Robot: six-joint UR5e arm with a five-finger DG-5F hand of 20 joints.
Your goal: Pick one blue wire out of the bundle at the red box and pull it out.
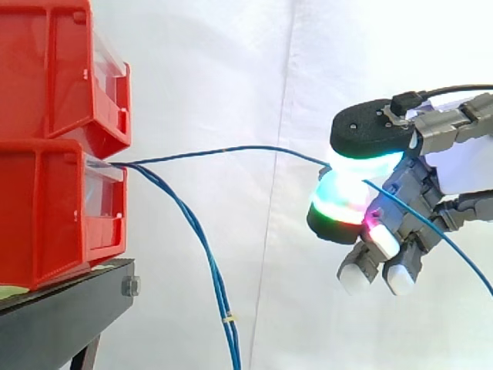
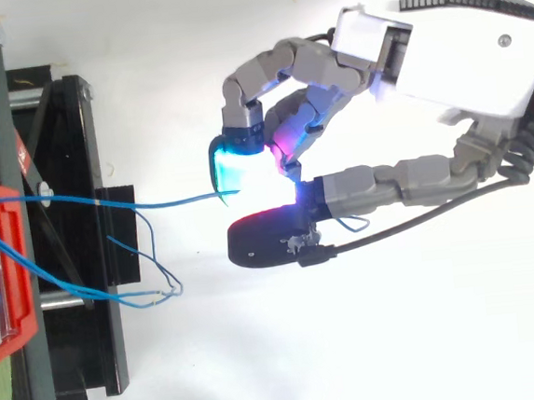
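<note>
Two red bins (image 1: pixel 58 146) are stacked at the left on a black stand (image 1: pixel 54 320). A bundle of blue wires (image 1: pixel 208 270) leaves the lower bin's front and hangs down. One blue wire (image 1: pixel 231 149) runs nearly level from the bin to my hand (image 1: pixel 385 200) at the right and trails on below it. My hand is shut on this wire, pinching it between the thumb pad (image 1: pixel 370 135) and a glowing fingertip (image 1: pixel 339 204). From above, the same wire (image 2: pixel 155 202) stretches from the red bin (image 2: pixel 2 270) to the pinch of my hand (image 2: pixel 359 187).
A white curtain hangs behind everything. The black stand (image 2: pixel 74 245) has a frame with bolts under the bins. The hanging wires carry a small yellow tie (image 1: pixel 228 317). Loose wire loops (image 2: pixel 147 276) lie off the stand's edge in the top view.
</note>
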